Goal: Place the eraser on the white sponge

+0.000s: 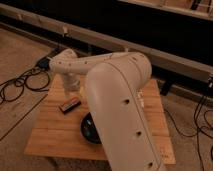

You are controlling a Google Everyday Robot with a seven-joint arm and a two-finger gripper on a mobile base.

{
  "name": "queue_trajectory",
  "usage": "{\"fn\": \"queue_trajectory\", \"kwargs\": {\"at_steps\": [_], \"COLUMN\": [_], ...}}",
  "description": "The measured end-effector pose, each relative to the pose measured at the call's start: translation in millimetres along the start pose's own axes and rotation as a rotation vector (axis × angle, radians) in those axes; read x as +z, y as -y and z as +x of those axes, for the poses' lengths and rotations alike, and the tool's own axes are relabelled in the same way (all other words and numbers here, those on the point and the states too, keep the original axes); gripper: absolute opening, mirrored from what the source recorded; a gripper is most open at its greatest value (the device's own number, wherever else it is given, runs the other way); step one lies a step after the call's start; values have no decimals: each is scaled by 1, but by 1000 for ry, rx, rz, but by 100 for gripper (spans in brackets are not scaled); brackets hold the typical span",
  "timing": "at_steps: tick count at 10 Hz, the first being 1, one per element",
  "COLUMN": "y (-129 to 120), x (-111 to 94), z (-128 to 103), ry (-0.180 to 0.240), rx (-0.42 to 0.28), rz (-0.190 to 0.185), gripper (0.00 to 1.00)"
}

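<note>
The eraser (70, 105) is a small dark bar with a tan edge, lying on the left part of the wooden table (50, 140). My gripper (73, 91) hangs from the white arm (115, 100) just above and behind the eraser, close to it. The white sponge is hidden behind the arm.
A round black bowl (88, 129) shows partly at the arm's left edge, in front of the eraser. Black cables (20, 85) and a dark box (43, 62) lie on the floor to the left. A dark wall with a rail runs behind the table.
</note>
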Motion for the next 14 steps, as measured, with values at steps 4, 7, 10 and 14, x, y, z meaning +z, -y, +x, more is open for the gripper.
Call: {"fn": "queue_trajectory", "kwargs": {"at_steps": [4, 7, 10, 14], "y": [-31, -31, -31, -31], "x": [28, 29, 29, 31], "z": [-23, -24, -24, -23], "ry": [-4, -5, -5, -6], "rx": [138, 155, 154, 154], "rz": [-48, -50, -49, -47], "gripper": [65, 65, 65, 65]}}
